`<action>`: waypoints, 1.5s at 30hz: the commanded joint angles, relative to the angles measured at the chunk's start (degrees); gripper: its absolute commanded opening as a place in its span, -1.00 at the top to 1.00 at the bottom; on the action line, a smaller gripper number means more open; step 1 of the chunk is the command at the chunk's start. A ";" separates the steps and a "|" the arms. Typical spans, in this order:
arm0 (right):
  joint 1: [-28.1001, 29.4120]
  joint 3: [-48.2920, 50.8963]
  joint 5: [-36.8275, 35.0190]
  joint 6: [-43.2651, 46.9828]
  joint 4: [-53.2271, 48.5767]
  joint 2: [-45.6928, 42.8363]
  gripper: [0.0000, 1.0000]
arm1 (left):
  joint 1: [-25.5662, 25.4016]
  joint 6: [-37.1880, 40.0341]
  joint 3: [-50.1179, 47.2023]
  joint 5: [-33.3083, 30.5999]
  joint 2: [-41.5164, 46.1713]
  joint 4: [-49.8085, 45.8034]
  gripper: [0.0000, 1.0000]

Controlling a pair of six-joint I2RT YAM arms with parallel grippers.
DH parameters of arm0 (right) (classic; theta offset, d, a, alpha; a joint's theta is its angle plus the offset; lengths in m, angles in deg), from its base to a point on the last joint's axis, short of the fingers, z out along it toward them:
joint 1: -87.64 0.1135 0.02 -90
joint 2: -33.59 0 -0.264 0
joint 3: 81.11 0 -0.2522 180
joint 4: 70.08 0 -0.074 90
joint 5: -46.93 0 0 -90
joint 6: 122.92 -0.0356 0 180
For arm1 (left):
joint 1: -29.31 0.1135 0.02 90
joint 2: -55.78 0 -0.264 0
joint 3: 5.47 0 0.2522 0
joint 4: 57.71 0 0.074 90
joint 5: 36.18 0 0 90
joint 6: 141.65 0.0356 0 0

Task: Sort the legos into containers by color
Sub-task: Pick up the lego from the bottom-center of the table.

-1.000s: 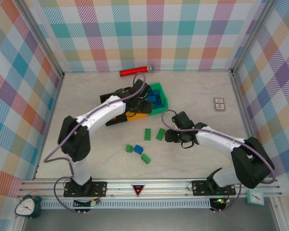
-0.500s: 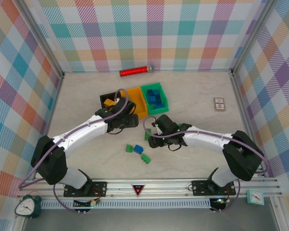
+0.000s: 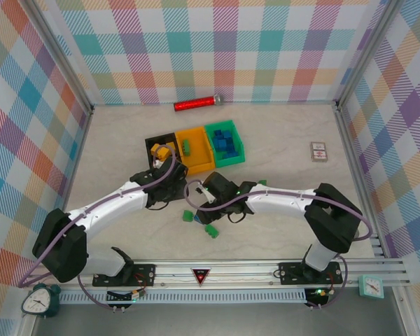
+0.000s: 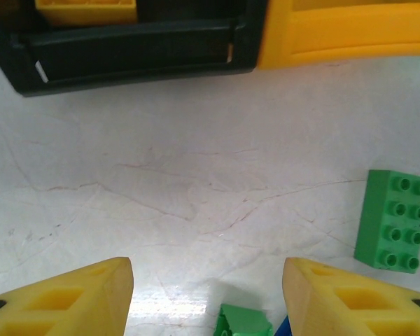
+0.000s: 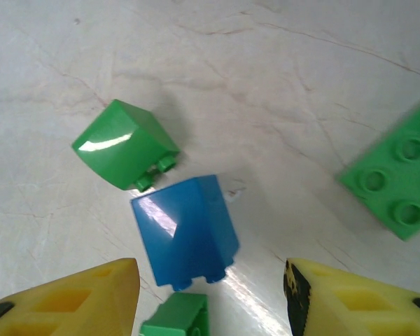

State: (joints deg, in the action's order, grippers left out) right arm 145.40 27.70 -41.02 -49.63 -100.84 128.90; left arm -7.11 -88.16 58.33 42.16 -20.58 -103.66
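My left gripper [image 4: 208, 283] hangs with fingers spread, grasping nothing. I see it facing the black bin [image 4: 126, 49] and yellow bin [image 4: 350, 31] at 12 o'clock (a yellow brick [image 4: 87, 10] sits in the black one). The right gripper [image 5: 210, 290], likewise released, hangs over a loose blue brick [image 5: 185, 231]. A green brick [image 5: 122, 143] lies just beside it at 11 o'clock.

I see the bins [image 3: 201, 155] in a row, a cylinder [image 3: 196, 104] far behind them, a box [image 3: 318, 151] well to their right, and loose legos [image 3: 211, 229] nearer.
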 commanded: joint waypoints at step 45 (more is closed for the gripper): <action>1.75 -6.58 -5.31 3.27 -3.71 1.91 0.28 | 1.44 -2.15 -1.80 -1.57 1.77 -0.51 -0.15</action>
State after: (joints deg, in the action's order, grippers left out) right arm 148.24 21.69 -45.48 -46.77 -104.90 134.78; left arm -6.28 -89.80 57.17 41.08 -19.35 -103.68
